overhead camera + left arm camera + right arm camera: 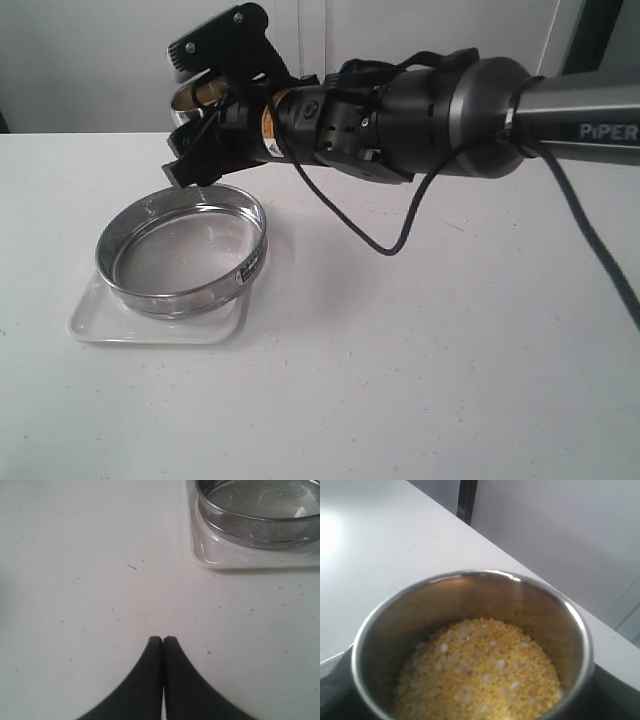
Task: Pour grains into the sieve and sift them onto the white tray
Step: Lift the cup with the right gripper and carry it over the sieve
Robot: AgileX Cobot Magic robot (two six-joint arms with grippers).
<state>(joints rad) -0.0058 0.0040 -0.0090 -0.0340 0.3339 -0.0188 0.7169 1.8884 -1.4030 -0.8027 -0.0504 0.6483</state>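
Right pincer (203, 108) grips the cup (470, 587) of grains (480, 680) over the far rim of the sieve (190, 292). Left pincer (163, 640) is closed and empty.

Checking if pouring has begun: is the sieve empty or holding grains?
Empty: the sieve shows only bare mesh; the grains are in the steel cup.

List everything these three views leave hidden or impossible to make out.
1. Right wrist view: the steel cup of grains fills the lower middle of the frame, hiding whatever lies below it.
2. Exterior view: the right jaws cover most of the cup, so its grains do not show; the sieve hides the white tray's middle.
3. Left wrist view: the top and right edges cut off the sieve and tray.
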